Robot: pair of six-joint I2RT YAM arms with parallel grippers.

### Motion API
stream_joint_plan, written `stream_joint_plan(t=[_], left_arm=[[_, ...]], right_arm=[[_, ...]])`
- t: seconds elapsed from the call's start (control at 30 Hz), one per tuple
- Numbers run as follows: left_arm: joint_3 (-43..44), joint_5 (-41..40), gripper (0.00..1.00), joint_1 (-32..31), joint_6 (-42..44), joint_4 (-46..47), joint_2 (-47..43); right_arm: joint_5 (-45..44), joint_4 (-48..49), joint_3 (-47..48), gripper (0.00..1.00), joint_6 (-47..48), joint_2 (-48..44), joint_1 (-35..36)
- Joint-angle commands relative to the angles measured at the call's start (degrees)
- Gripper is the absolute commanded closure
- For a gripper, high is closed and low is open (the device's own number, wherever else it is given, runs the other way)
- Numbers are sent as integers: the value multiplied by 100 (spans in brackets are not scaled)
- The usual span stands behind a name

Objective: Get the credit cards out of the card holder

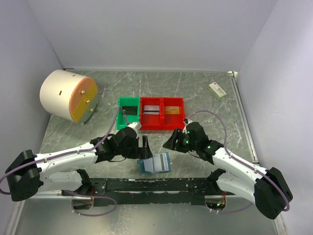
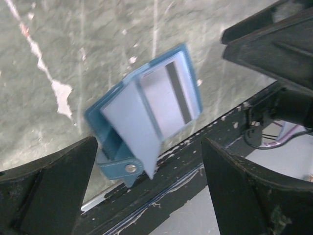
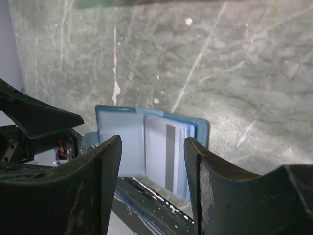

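Our left gripper (image 2: 148, 142) hangs with its jaws spread wide and nothing between them, just above the small blue bi-fold card holder (image 2: 115, 132). We judge it sits there to pin the wallet down. Our right gripper (image 3: 152, 139) is likewise parted and empty and points at the same spot, probably to draw a card out. The holder lies opened on the grey marble-patterned table (image 1: 195, 93) at its near edge, between both arms, with one pale flap (image 2: 129, 129) lifted. A pale plastic credit card (image 2: 168, 95) with a dark magnetic stripe rests in its slot; whether more sit beneath it we cannot tell. We read no brand or lettering on it.
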State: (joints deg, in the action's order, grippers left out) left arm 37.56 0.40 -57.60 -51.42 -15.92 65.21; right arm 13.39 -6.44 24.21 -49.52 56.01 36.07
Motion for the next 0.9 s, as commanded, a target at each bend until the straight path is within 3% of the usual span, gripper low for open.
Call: stream_joint_plan(t=[0.0, 0.17, 0.37, 0.67, 0.87], left_arm=[[-271, -468, 0, -136, -472, 28, 14], [-375, -620, 1, -137, -594, 124, 379], [-603, -762, 10, -137, -875, 604, 567], [-1278, -409, 38, -142, -967, 1673, 265], [-1340, -291, 58, -137, -951, 1834, 281]], right_arm=[[132, -104, -92, 46, -207, 102, 15], [443, 4, -83, 46, -154, 408, 20], [740, 176, -100, 46, -124, 607, 21], [1148, 337, -67, 51, 82, 960, 18], [1250, 354, -94, 52, 130, 1038, 16]])
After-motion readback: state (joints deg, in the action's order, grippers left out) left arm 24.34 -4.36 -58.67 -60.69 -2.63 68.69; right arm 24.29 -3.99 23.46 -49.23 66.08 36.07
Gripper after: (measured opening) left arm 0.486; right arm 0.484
